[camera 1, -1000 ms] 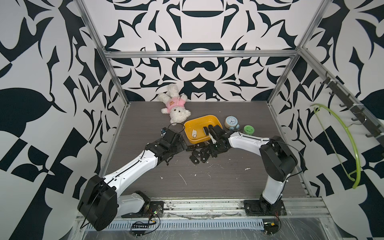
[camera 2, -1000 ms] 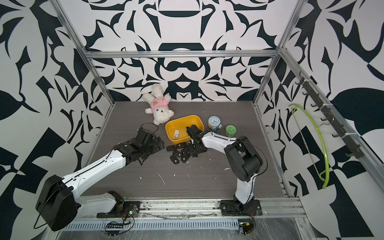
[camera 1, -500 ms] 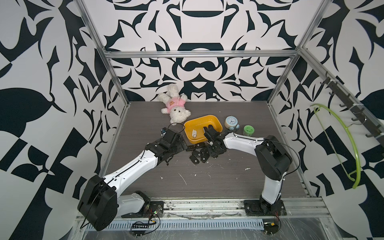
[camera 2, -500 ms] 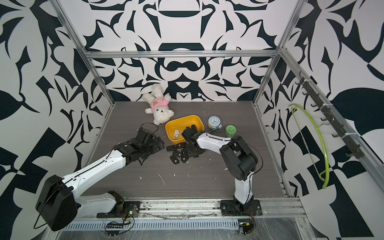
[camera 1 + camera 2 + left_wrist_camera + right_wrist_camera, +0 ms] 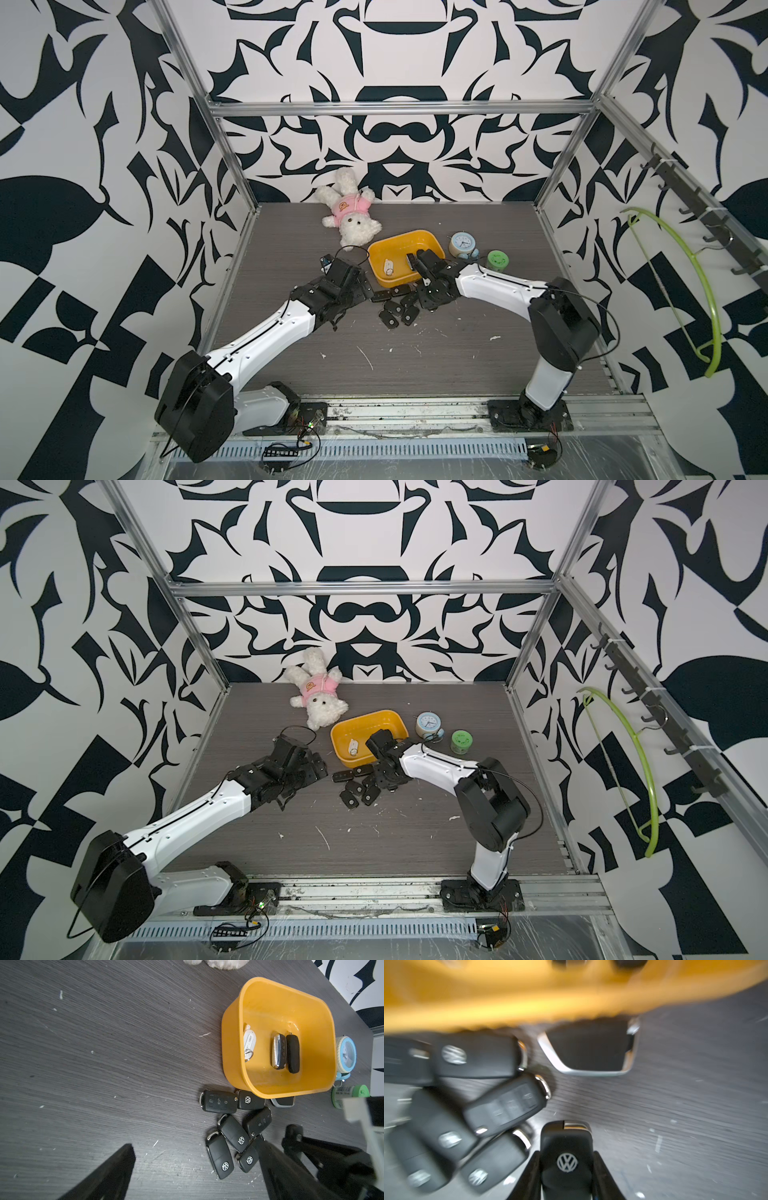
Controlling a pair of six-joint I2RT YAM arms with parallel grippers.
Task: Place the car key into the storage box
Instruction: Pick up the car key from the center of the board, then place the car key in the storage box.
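Left gripper: jaws wide open with nothing in them, hanging well above the table next to the key heap.
Right gripper: clamped on one black VW car key, logo up, a finger on each long side. Can't tell whether it's off the table yet.
Where the key is: in that right grip, on the near side of the storage box, just outside its wall.
Done so far: the grab looks sorted to me. The box already holds a white key tag, plus a silver-edged fob and a plain black fob lying side by side.
Left to do: my guess is lift it over the near wall, get above a bare bit of the box's floor, then let go. The heap of VW flip keys is on the table too, if those count.
Around, left to right: white plush toy in a pink top just beside the box's back corner, then the box, a small blue alarm clock right by its far end, then a green-lidded jar.
In the way: mainly the box's near wall. A silver-trimmed fob sits tucked against the foot of it, straight ahead of the held key. The heap is just beside the gripper, so a low swing could scatter it. The left arm sits off to the box's side, not over it.
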